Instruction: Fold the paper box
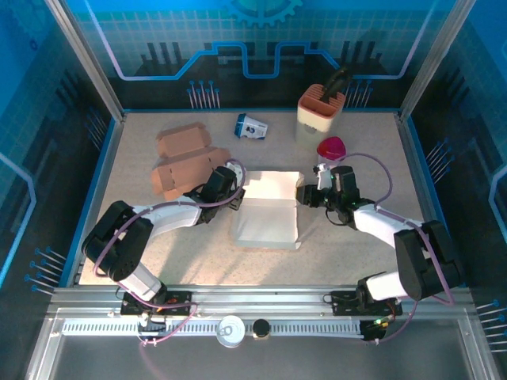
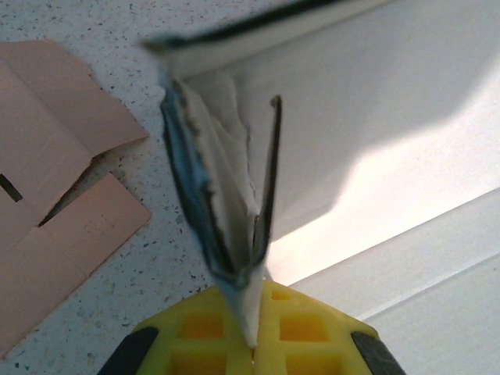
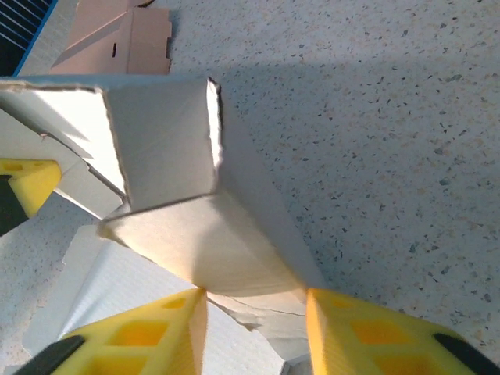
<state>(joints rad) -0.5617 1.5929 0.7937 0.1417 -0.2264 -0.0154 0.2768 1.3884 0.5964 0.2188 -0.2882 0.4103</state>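
The white paper box (image 1: 269, 210) lies half-formed in the middle of the table, its base flat and its side walls partly raised. My left gripper (image 1: 238, 178) is at its left edge, shut on a thin upright flap (image 2: 223, 195) of the box that runs down between the yellow fingers (image 2: 195, 328). My right gripper (image 1: 305, 194) is at the box's right edge. Its jaws stand apart around the folded-up right wall (image 3: 203, 234), and the fingertips (image 3: 187, 312) sit at the wall's lower edges.
Flat brown cardboard blanks (image 1: 186, 158) lie at the back left, close to the left gripper. A small blue box (image 1: 251, 127), a beige holder (image 1: 321, 115) and a red object (image 1: 331, 147) stand behind the right gripper. Bare speckled table lies to the right.
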